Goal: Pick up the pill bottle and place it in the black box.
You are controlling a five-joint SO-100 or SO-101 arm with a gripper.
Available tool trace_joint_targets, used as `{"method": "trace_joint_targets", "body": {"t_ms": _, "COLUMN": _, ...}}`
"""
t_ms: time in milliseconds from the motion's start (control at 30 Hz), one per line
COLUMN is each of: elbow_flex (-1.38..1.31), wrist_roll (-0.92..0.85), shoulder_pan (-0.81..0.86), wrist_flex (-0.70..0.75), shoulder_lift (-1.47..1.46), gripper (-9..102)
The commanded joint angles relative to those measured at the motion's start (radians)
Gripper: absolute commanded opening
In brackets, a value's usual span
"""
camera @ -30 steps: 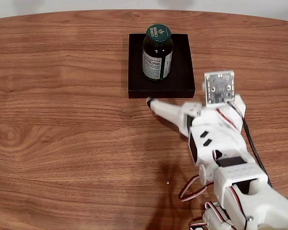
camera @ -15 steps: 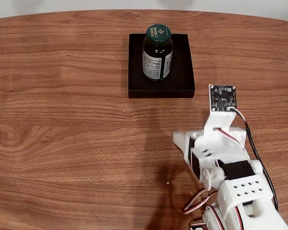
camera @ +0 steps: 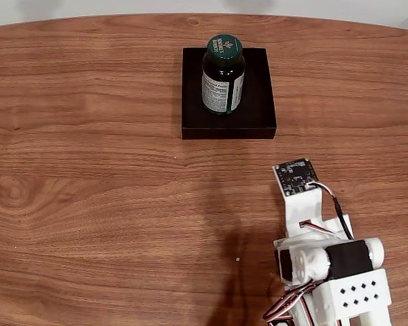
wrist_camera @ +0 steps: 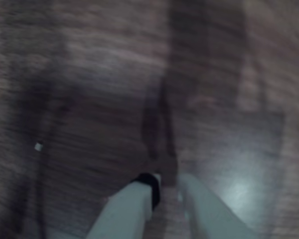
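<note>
The pill bottle (camera: 223, 75) is small, round and dark green. It has a dark green cap with ridges round the side and gold print on top. A white and green label with tiny words wraps round its body. The words are too small to read. In the fixed view the bottle stands straight up inside the black box (camera: 258, 112), a little toward the back edge. The box is a flat, square, dull black tray with low walls, and it is much wider than the bottle. It sits at about 12 o'clock on the table (camera: 88, 170). The table is brown wood with long wavy lines and a round knot at about 9 o'clock. Its far edge curves, and a pale strip of wall or floor (camera: 88, 10) shows behind it. A tiny white speck (camera: 237, 259) lies on the wood near 6 o'clock. The white arm (camera: 333, 272) is at about 5 o'clock, well apart from the box, with a small dark circuit board (camera: 294, 176) on top and red and black wires. In the wrist view, which is blurry, the gripper (wrist_camera: 167, 186) comes up from the bottom edge. Its two pale fingers (wrist_camera: 134, 206) are very near each other at the tips with nothing between them, so the jaws look nearly closed. Under them is dark wood with shadows and a bright shiny spot.
</note>
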Motion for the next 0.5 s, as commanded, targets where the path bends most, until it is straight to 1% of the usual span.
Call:
{"method": "trace_joint_targets", "body": {"t_ms": 0, "elbow_flex": 0.003, "wrist_roll": 0.031, "shoulder_pan": -0.005, "wrist_flex": 0.181, "shoulder_lift": 0.035, "gripper": 0}}
{"method": "trace_joint_targets", "body": {"t_ms": 133, "elbow_flex": 0.003, "wrist_roll": -0.069, "shoulder_pan": 0.015, "wrist_flex": 0.241, "shoulder_lift": 0.124, "gripper": 0}}
{"method": "trace_joint_targets", "body": {"t_ms": 233, "elbow_flex": 0.003, "wrist_roll": -0.161, "shoulder_pan": 0.023, "wrist_flex": 0.245, "shoulder_lift": 0.166, "gripper": 0}}
{"method": "trace_joint_targets", "body": {"t_ms": 467, "elbow_flex": 0.003, "wrist_roll": -0.273, "shoulder_pan": 0.009, "wrist_flex": 0.256, "shoulder_lift": 0.225, "gripper": 0}}
